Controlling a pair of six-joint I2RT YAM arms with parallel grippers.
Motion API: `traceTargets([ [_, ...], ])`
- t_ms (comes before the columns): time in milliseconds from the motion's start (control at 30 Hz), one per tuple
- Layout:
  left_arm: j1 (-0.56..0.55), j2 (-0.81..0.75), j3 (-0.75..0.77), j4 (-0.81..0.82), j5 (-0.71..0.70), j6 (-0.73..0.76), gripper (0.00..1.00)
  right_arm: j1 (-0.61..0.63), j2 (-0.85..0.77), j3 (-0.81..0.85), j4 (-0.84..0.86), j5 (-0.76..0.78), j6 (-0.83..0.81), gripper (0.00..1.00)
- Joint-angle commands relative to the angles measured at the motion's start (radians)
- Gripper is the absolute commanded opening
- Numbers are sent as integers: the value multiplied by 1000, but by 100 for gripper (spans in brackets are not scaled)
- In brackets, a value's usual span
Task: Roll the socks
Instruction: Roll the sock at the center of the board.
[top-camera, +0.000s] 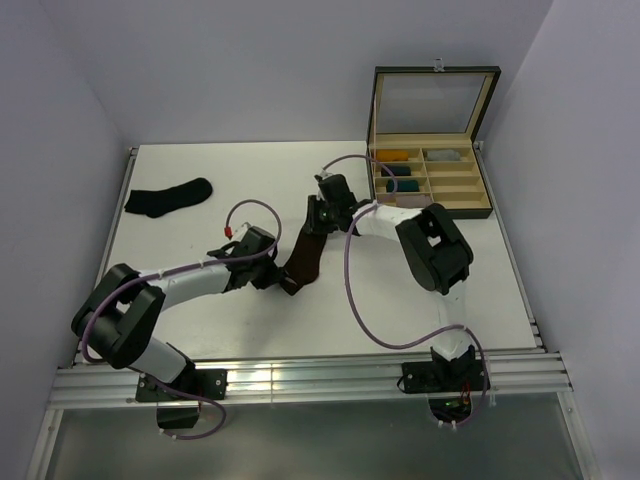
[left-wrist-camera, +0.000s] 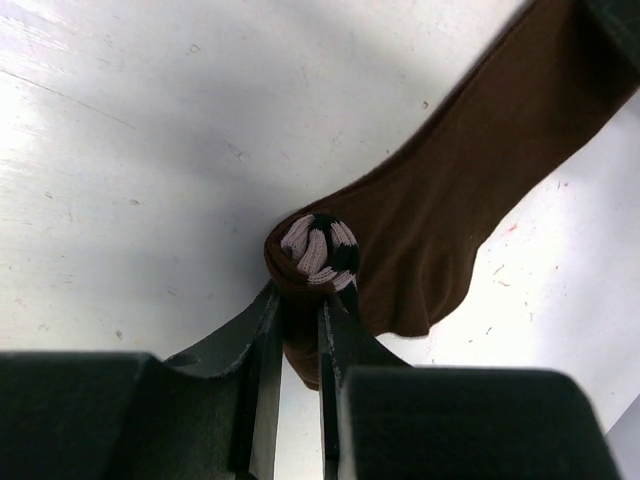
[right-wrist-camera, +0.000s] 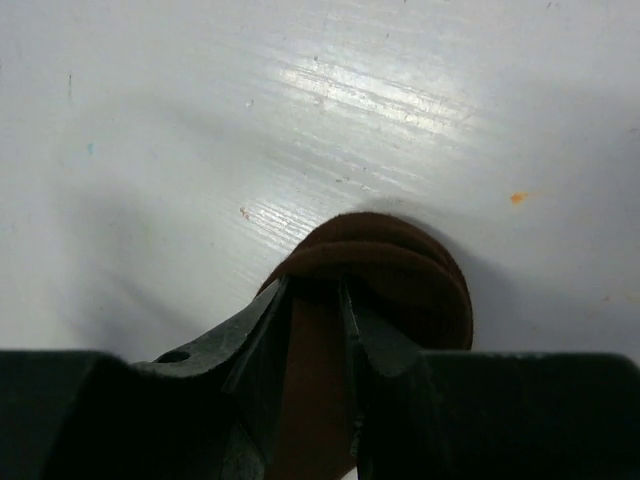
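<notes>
The dark brown sock (top-camera: 303, 258) stretches diagonally across the table's middle between my two grippers. My left gripper (top-camera: 283, 278) (left-wrist-camera: 300, 305) is shut on its cuff end, where the pale-striped cuff (left-wrist-camera: 318, 250) is bunched into a small coil just past the fingertips. The rest of the brown sock (left-wrist-camera: 480, 170) runs off to the upper right. My right gripper (top-camera: 318, 215) (right-wrist-camera: 313, 290) is partly open around the toe end, where the brown sock (right-wrist-camera: 400, 270) is folded over in two layers around the fingertips. The plain black sock (top-camera: 168, 197) lies flat at the far left, apart from both grippers.
An open wooden box (top-camera: 455, 190) with its lid (top-camera: 432, 100) raised stands at the back right, just beyond the right arm. Its compartments hold mustard (top-camera: 398, 155), teal (top-camera: 402, 172) and grey (top-camera: 447, 155) rolled bundles. Walls enclose the table on three sides.
</notes>
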Motion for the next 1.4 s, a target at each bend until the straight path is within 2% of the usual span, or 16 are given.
traceTargets([
  [0, 17, 38, 12, -114, -11, 50, 0, -11, -32, 44, -26, 19, -79, 33],
  [133, 28, 69, 44, -127, 4, 59, 0, 5, -223, -159, 133, 0, -136, 35],
  [267, 31, 92, 75, -144, 13, 73, 0, 71, -407, -376, 245, 66, -202, 38],
  [333, 31, 104, 89, -152, 15, 81, 0, 145, -487, -491, 317, 144, -245, 43],
  [500, 36, 115, 99, -169, 29, 84, 0, 353, -555, -614, 429, 299, -321, 54],
  [633, 34, 112, 98, -172, 35, 85, 0, 427, -508, -629, 503, 345, -366, 56],
  [867, 34, 95, 95, -183, 35, 84, 0, 504, -411, -576, 518, 390, -440, 56],
  [1133, 34, 85, 92, -184, 47, 84, 0, 553, -328, -530, 495, 422, -441, 51],
  [1367, 34, 71, 86, -180, 58, 81, 0, 570, -245, -487, 436, 477, -441, 43],
])
